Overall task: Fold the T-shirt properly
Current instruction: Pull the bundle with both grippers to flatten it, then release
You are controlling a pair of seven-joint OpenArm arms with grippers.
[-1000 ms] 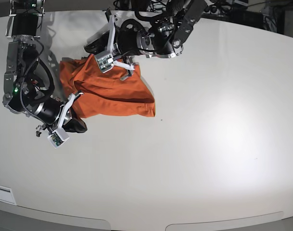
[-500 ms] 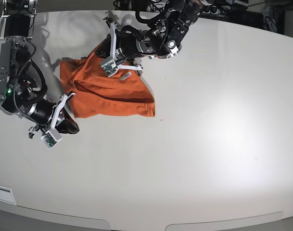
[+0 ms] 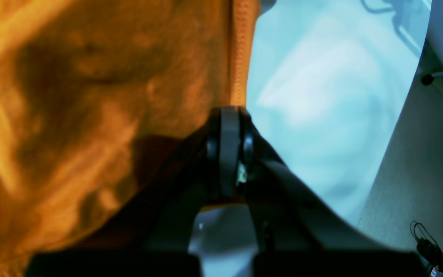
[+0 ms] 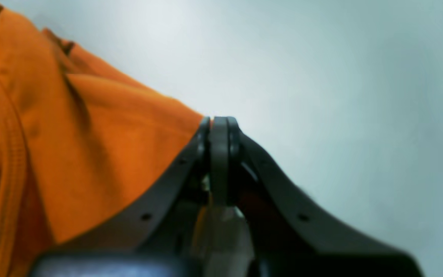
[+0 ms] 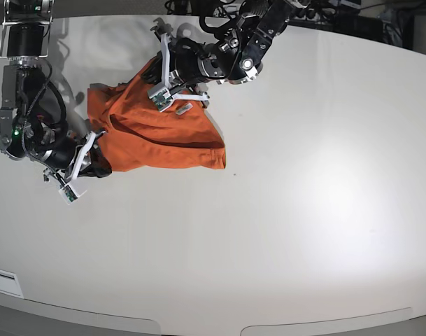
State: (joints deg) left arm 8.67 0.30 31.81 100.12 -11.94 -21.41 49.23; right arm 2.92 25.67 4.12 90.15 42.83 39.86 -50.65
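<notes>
The orange T-shirt (image 5: 164, 136) lies bunched at the table's back left. Its upper edge is drawn up toward my left gripper (image 5: 188, 101). In the left wrist view that gripper (image 3: 229, 111) is shut, with the stitched hem of the T-shirt (image 3: 90, 115) running straight into its tips. My right gripper (image 5: 97, 134) sits at the shirt's lower-left side. The right wrist view shows this gripper (image 4: 219, 120) shut, and a corner of the T-shirt (image 4: 90, 134) ends right at its fingertips, with orange showing between the fingers lower down.
The white table (image 5: 303, 210) stretches bare to the right and front of the shirt. Its curved edge and the floor (image 3: 417, 173) with chair wheels (image 3: 427, 79) show in the left wrist view. A white label (image 5: 3, 283) lies at the front left.
My right arm has drawn back to the left and up, staying at the shirt's lower-left corner. My left gripper has shifted slightly, and the shirt's upper edge stands higher beneath it.
</notes>
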